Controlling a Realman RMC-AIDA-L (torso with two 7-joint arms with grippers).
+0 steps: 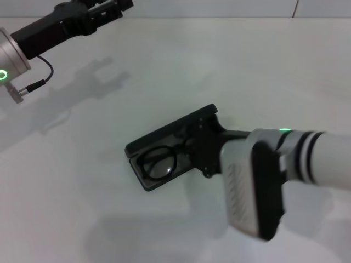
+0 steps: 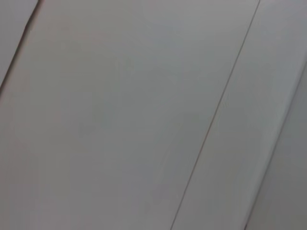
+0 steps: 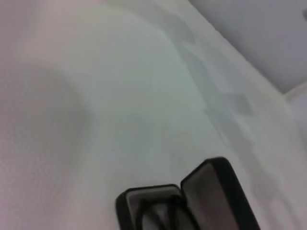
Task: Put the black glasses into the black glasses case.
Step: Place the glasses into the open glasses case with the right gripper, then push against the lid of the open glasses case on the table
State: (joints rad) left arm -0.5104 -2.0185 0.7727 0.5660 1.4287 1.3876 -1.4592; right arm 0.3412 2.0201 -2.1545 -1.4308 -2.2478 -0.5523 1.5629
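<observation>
The black glasses case (image 1: 164, 133) lies open near the middle of the white table, its lid raised on the far side. The black glasses (image 1: 159, 163) lie inside its base, with one round lens showing at the case's left end. My right gripper (image 1: 194, 145) is down over the right half of the case and hides the other lens. The right wrist view shows the case's open lid (image 3: 216, 191) and one end of its grey-lined base. My left gripper (image 1: 112, 6) is parked high at the table's far left, away from the case.
The white table (image 1: 82, 208) bears nothing else in view. Its far edge meets a pale wall (image 1: 219, 8) at the top of the head view. The left wrist view shows only a pale panelled surface (image 2: 120, 120).
</observation>
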